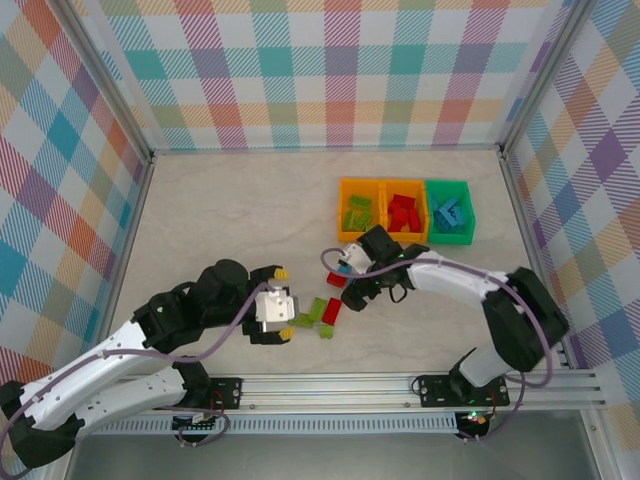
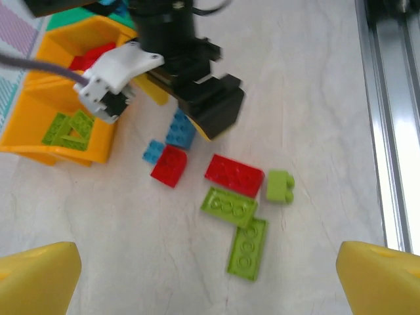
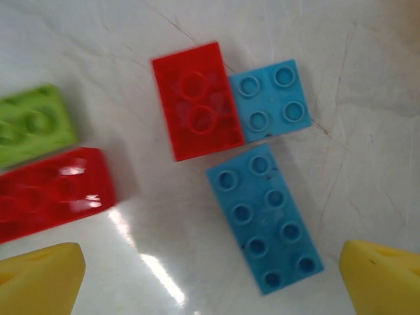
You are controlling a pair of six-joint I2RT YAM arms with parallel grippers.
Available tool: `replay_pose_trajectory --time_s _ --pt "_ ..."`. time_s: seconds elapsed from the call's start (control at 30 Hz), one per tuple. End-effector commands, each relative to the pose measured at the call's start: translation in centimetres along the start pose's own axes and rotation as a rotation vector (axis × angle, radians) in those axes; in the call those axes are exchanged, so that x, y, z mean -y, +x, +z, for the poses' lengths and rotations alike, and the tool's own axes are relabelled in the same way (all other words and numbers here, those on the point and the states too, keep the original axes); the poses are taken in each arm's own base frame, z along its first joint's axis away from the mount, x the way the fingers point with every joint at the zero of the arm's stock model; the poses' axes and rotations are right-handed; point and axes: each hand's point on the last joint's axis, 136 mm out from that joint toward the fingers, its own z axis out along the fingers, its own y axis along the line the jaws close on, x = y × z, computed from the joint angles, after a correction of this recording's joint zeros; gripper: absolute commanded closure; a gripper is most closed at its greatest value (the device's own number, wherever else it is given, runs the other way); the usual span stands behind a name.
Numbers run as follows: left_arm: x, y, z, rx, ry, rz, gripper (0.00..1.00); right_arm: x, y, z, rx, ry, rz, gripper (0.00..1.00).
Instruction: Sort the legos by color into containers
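Currently we are noting the left gripper (image 2: 209,279) hanging above the table (image 2: 308,98) with its jaws spread wide and gripping nothing. Its yellow fingertips (image 2: 36,275) are sitting at the bottom corners of the left wrist view, with bare table lying between them. Just beyond it, two lime green plates (image 2: 228,207) are lying in contact with each other, a small green brick (image 2: 280,186) is sitting just beside a red plate (image 2: 234,175), and a red square brick (image 2: 169,165) is touching a small blue brick (image 2: 153,151). We are recording the right gripper (image 3: 210,282) hovering low over the same cluster, its jaws likewise fully apart and empty. A long blue brick (image 3: 266,220) is lying partly between its fingers and touching neither, right next to the red square brick and the small blue brick. From the top camera we are seeing these loose legos (image 1: 331,310) lying on the table near the front left corner of the containers (image 1: 383,200). The containers are standing in a joined row toward the right side. The left orange bin (image 1: 343,210) is holding green pieces, the middle orange bin (image 1: 422,210) red ones, and the green bin (image 1: 470,212) blue ones.
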Motion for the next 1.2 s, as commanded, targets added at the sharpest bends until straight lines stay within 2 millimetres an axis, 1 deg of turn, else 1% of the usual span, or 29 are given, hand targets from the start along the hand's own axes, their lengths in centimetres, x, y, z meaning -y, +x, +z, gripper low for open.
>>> replay_pose_trajectory --time_s 0.0,0.07,0.13,0.17,0.2,0.27,0.37,0.47,0.57,0.63,0.73,0.77,0.8,0.83,0.9,0.97,1.03,1.1,1.13,1.17 --pt "1.4 1.2 0.5 -0.016 0.042 0.159 0.00 1.8 0.5 0.8 -0.096 0.078 -0.154 0.01" --pt "1.9 1.5 0.8 -0.021 0.065 0.157 0.00 2.0 0.4 1.3 -0.106 0.084 -0.158 0.04" --pt "2.3 2.0 1.3 -0.035 0.086 0.151 0.00 1.7 0.0 1.8 -0.092 0.064 -0.154 0.06" --pt "2.6 2.4 1.5 -0.044 0.096 0.146 0.00 1.5 0.0 2.1 -0.092 0.051 -0.150 0.09" --pt "2.7 2.5 1.6 -0.051 0.102 0.143 0.00 1.5 0.0 2.3 -0.097 0.043 -0.148 0.14" --pt "2.9 2.8 1.7 -0.061 0.108 0.139 0.00 1.4 0.4 2.8 -0.120 0.034 -0.136 0.29" --pt "2.9 2.7 1.6 -0.045 0.103 0.141 0.00 1.4 1.1 3.0 -0.147 0.038 -0.129 0.43" --pt "3.0 2.5 1.5 -0.021 0.099 0.144 0.00 1.4 1.3 2.7 -0.143 0.046 -0.122 0.57" --pt "3.0 2.4 1.6 -0.013 0.092 0.147 0.00 1.2 1.1 1.8 -0.105 0.042 -0.108 0.68" --pt "2.8 2.4 1.7 -0.009 0.086 0.143 0.00 1.1 0.6 0.7 -0.051 0.056 -0.093 0.70" --pt "2.5 1.8 1.7 0.019 0.069 0.130 0.00 1.7 -0.9 -1.9 0.083 0.116 -0.058 0.72" --pt "2.4 1.5 1.7 0.034 0.062 0.124 0.00 2.2 -1.8 -3.2 0.150 0.146 -0.038 0.73" --pt "2.2 1.3 1.6 0.048 0.055 0.118 0.00 2.8 -2.5 -4.5 0.211 0.168 -0.005 0.74" --pt "2.0 1.0 1.6 0.066 0.044 0.105 0.00 4.0 -3.4 -6.2 0.292 0.186 0.060 0.77" --pt "1.4 0.3 1.3 0.102 0.024 0.067 0.00 6.9 -4.2 -9.3 0.414 0.210 0.222 0.85" --pt "0.6 -0.3 1.2 0.134 0.000 0.019 0.00 11.3 -3.7 -12.2 0.513 0.240 0.454 0.85" --pt "0.0 -0.3 1.2 0.138 -0.014 -0.019 0.00 15.1 -3.0 -14.3 0.579 0.282 0.594 0.83" --pt "-0.3 0.1 1.5 0.121 -0.016 -0.038 0.00 18.6 -2.2 -15.2 0.594 0.329 0.681 0.80" --pt "-0.3 0.3 1.6 0.112 -0.013 -0.045 0.00 20.4 -1.6 -15.3 0.579 0.351 0.726 0.79" --pt "-0.3 0.5 1.8 0.105 -0.007 -0.049 0.00 22.3 -0.8 -15.0 0.543 0.373 0.777 0.79"
